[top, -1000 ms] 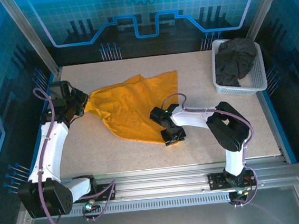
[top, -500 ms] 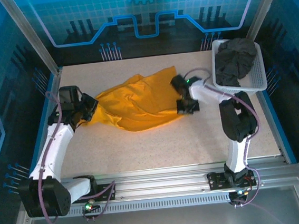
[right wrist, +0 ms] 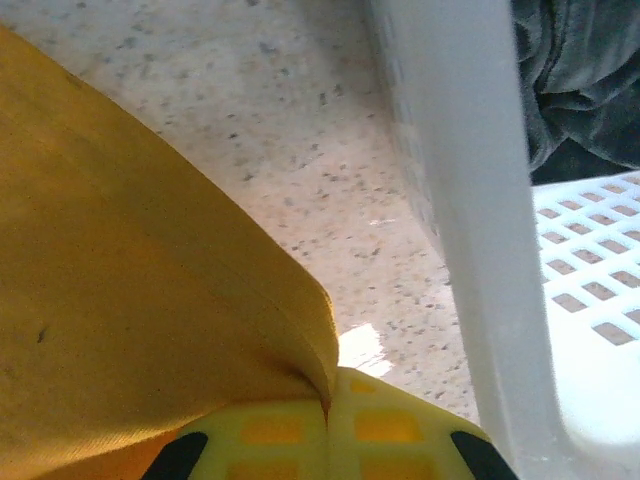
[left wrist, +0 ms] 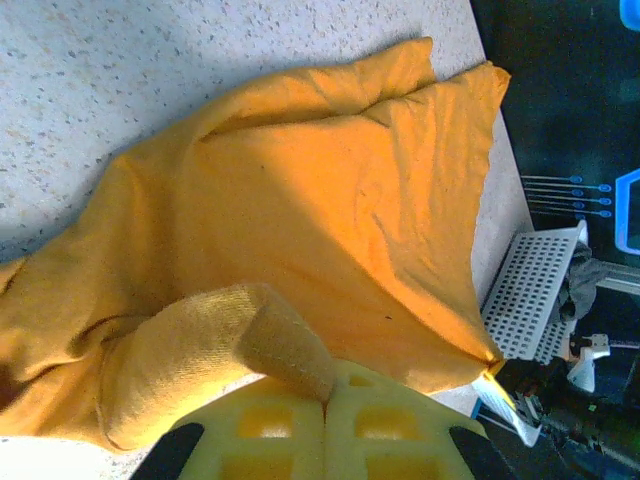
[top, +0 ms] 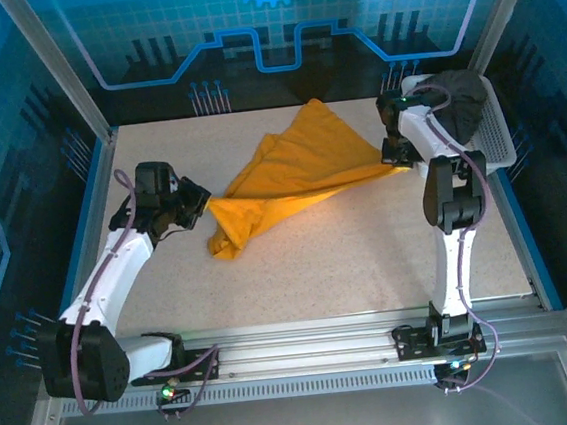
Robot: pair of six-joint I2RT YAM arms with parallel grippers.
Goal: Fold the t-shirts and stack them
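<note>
The orange-yellow t-shirt (top: 300, 171) hangs stretched between my two grippers across the middle of the table. My left gripper (top: 200, 202) is shut on its left edge, where a fold of cloth (left wrist: 250, 340) is pinched between the jaws (left wrist: 325, 400). My right gripper (top: 394, 154) is shut on the shirt's right corner (right wrist: 200, 330), right beside the basket. The dark charcoal t-shirt (top: 446, 106) lies crumpled in the white mesh basket (top: 494, 157), also seen as grey cloth (right wrist: 580, 80) in the right wrist view.
The basket's white wall (right wrist: 470, 200) stands close to the right of my right gripper. Bare speckled tabletop (top: 348, 256) stretches in front of the shirt. Blue enclosure walls and a metal frame (top: 60, 83) border the table.
My right gripper has carried the shirt's corner from the table's middle up and right to the basket. My left gripper has moved right and nearer, and the shirt has been drawn out between them.
</note>
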